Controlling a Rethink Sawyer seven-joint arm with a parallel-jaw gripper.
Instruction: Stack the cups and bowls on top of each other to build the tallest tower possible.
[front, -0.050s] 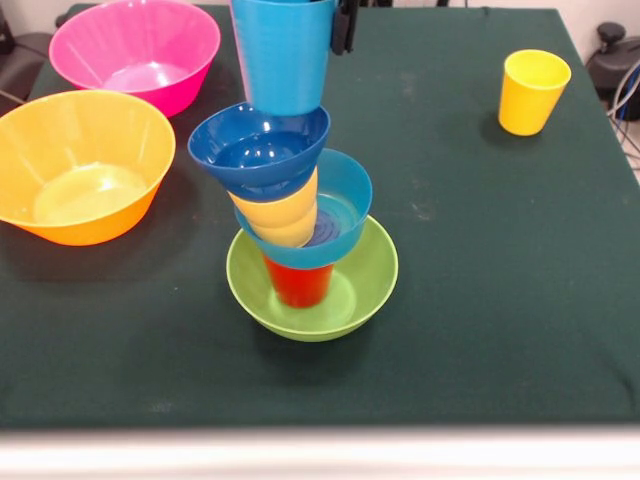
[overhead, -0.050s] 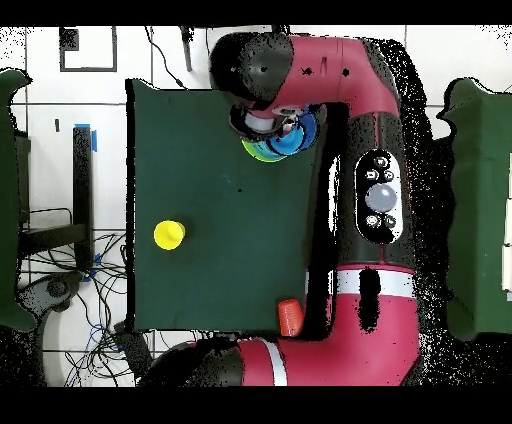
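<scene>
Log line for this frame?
tower: green bowl base, leaning | pincer: light blue cup above dark blue bowl | spare: yellow cup

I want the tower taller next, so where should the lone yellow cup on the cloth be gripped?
Probably at the rim, from straight above. The yellow cup stands upright, mouth up, alone on the green tablecloth, so one finger could go inside and one outside the wall. It tapers toward its base, so a side grip lower down might slip.

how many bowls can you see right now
5. Large pink plastic bowl and large yellow-orange plastic bowl sit loose on the table. Medium green plastic bowl, small light blue bowl and small dark blue bowl are in the leaning tower.
</scene>
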